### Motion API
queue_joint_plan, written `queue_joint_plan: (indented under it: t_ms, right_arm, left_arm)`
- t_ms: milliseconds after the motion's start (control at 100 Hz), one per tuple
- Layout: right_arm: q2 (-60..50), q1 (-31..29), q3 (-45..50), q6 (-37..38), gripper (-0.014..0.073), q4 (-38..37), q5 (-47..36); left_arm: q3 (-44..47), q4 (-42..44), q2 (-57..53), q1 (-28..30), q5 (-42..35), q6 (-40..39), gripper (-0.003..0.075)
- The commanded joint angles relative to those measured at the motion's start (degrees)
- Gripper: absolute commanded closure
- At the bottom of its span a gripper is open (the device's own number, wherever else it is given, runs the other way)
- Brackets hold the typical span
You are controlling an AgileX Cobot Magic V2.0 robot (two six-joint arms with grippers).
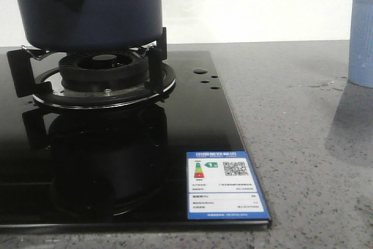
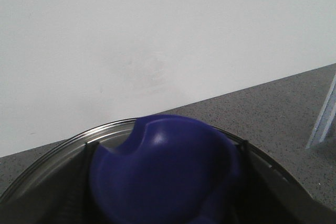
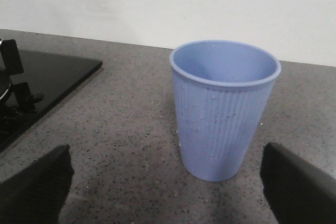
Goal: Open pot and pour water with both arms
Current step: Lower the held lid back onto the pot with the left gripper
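- The pot [image 1: 87,7] sits on the burner's supports [image 1: 154,56] of the black glass hob [image 1: 116,161], at ten o'clock in the front view.
- The pale blue cup [image 3: 224,108] stands upright on the grey worktop [image 1: 303,144], at two o'clock.
- Right tool [image 3: 168,182]: fingers [image 3: 296,187] wide apart, the cup between them, untouched.
- Left tool: fingers flank a blue knob [image 2: 165,171]; I cannot tell whether they grip it.

Right pincer [image 3: 168,182]: only two fingers in right wrist view, matte black, blunt rounded blocks, slightly grainy surface; one finger [image 3: 34,187] at one lower corner, other at opposite corner. No screws, cables or markings visible. Left pincer [image 2: 163,219]: dark black strips either side of frame's lower edge, blurred, shape and detail unclear. Arms not visible in front view.
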Motion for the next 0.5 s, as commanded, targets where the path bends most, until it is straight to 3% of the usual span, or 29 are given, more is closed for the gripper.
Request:
queue_joint_plan:
  t_ms: [0, 490]
  right_arm:
    - [-0.32, -0.41, -1.29, 0.08, -0.0065, 1.41, -2.49]
    - [-0.32, -0.41, -1.29, 0.08, -0.0065, 1.41, -2.49]
  left_arm:
    - [-2.18, 0.19, -1.69, -0.49, -6.93, -0.53, 0.0351]
    - [-2.18, 0.19, -0.16, -2.93, -8.97, -0.53, 0.0351]
